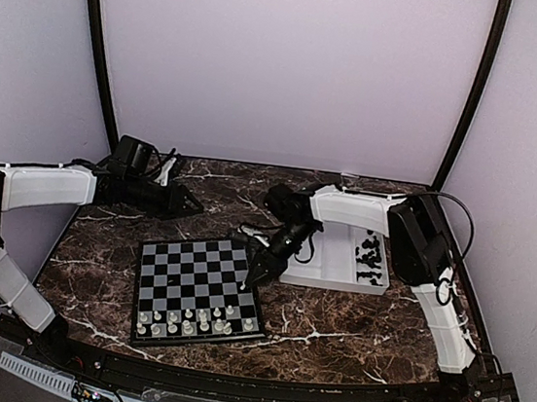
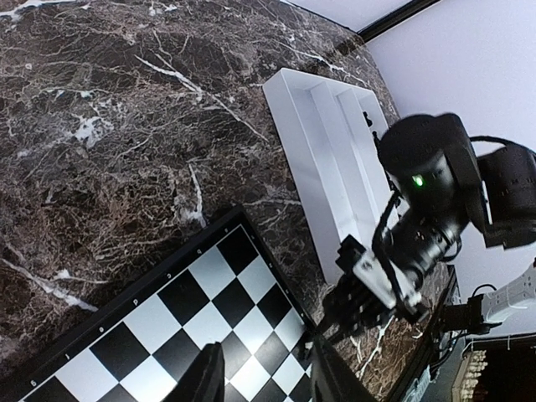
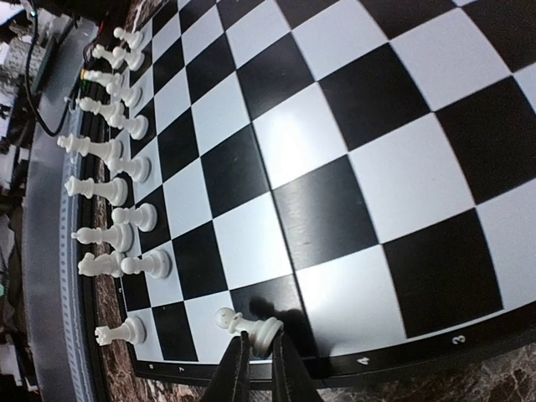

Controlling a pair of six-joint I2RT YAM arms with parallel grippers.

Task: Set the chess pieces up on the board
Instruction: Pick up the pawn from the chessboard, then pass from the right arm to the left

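Observation:
The chessboard (image 1: 196, 275) lies at the table's front, left of centre. Several white pieces (image 1: 197, 322) stand in two rows along its near edge; they also show in the right wrist view (image 3: 109, 193). My right gripper (image 3: 258, 356) is shut on the base of a white pawn (image 3: 251, 327) and holds it low over the squares by the board's right rim (image 1: 247, 279). Several black pieces (image 1: 372, 253) lie in the white tray (image 1: 328, 272). My left gripper (image 2: 264, 381) is open and empty, hovering above the board's far corner (image 1: 192, 207).
The white two-compartment tray (image 2: 322, 142) sits just right of the board. My left arm's black wrist with its cables (image 1: 135, 155) is at the back left. Dark marble table (image 1: 333, 317), walls on three sides.

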